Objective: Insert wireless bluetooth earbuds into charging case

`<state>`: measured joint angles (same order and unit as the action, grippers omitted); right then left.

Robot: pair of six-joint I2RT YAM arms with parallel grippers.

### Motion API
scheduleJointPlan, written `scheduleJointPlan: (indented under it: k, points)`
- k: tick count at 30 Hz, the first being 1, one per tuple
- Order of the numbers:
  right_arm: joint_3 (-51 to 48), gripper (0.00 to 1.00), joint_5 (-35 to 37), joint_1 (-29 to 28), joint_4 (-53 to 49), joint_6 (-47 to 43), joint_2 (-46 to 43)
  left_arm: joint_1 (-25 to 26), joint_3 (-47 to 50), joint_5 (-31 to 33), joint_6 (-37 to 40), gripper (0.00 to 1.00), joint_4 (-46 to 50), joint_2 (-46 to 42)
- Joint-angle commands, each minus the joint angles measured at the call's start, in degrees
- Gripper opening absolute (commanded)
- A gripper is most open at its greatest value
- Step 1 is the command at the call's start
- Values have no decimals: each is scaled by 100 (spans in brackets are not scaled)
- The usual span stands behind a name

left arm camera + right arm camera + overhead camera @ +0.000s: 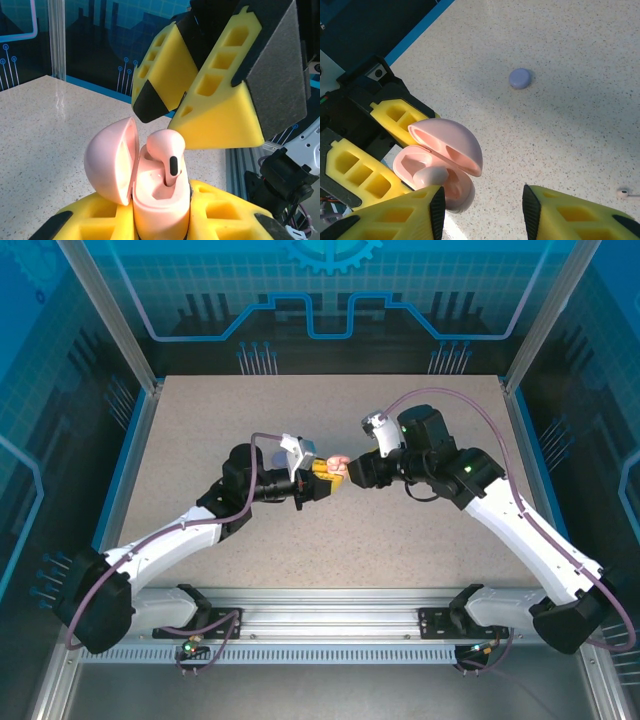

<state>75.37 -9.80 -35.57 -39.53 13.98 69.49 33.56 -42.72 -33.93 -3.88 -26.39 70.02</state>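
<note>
My left gripper [162, 226] is shut on a pink charging case [160, 200], gripping its lower half between the yellow fingers, with the lid [110, 160] swung open to the left. A pale pink earbud [167, 147] stands in one slot of the case, stem down and head above the rim. My right gripper [482, 210] hovers just over the case [437, 167] with its jaws open and nothing between them; one finger [395, 215] partly covers the earbud [430, 176]. From above, both grippers [318, 478] [352, 472] meet at the case [336, 464] mid-table.
A round lilac case [520, 78] lies shut on the speckled table [570, 125] beyond the pink one. Another tiny pale earbud [623, 192] lies on the table at the right. The blue rim and aluminium frame [320, 600] bound the table.
</note>
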Motion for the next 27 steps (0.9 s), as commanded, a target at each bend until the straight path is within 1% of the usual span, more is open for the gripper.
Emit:
scheduleJointPlan:
  k: [1, 6, 14, 23, 27]
  points:
    - [162, 47, 14, 24, -187, -88, 31, 52, -226, -68, 175, 7, -42, -129]
    - [228, 47, -67, 23, -204, -135, 103, 51, -236, -230, 186, 7, -15, -112]
    - [480, 48, -421, 15, -480, -420, 290, 52, -346, -530, 230, 7, 130, -28]
    - [582, 52, -103, -2, -709, -539, 379, 51, -441, -680, 230, 7, 196, 67]
    - [649, 52, -49, -45, -801, -592, 423, 47, -474, -698, 259, 7, 247, 82]
